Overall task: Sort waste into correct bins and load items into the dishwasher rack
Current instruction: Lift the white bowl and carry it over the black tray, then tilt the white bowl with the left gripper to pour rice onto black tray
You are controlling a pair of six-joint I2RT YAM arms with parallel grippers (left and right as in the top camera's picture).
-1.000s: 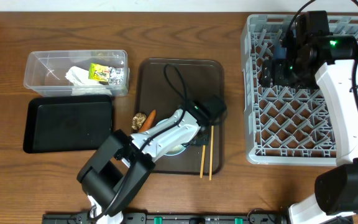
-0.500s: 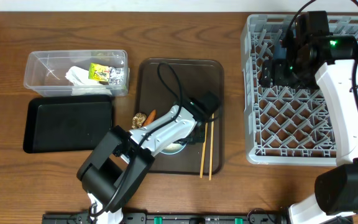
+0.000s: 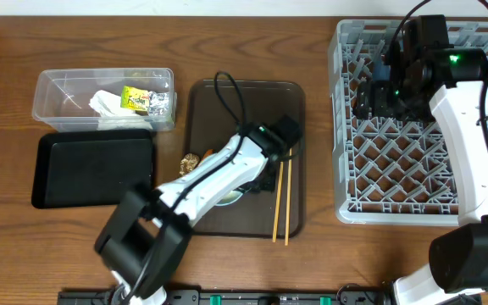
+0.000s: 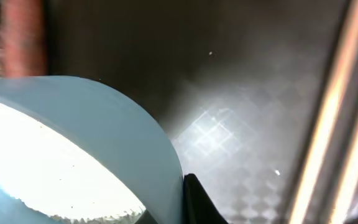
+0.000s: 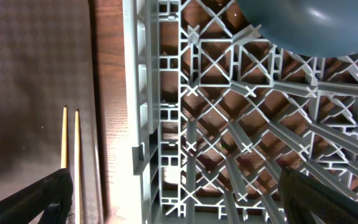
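Item: small light blue cup (image 4: 73, 143) | just above brown tray (image 3: 244, 102) (half hidden under our left arm) | left fingers (image 4: 194, 202) clenched on its rim, we judge | dishwasher rack (image 3: 396, 178) lies rightward, beyond chopsticks (image 3: 280, 203) | right fingers (image 5: 42, 193) released, nearer rack.
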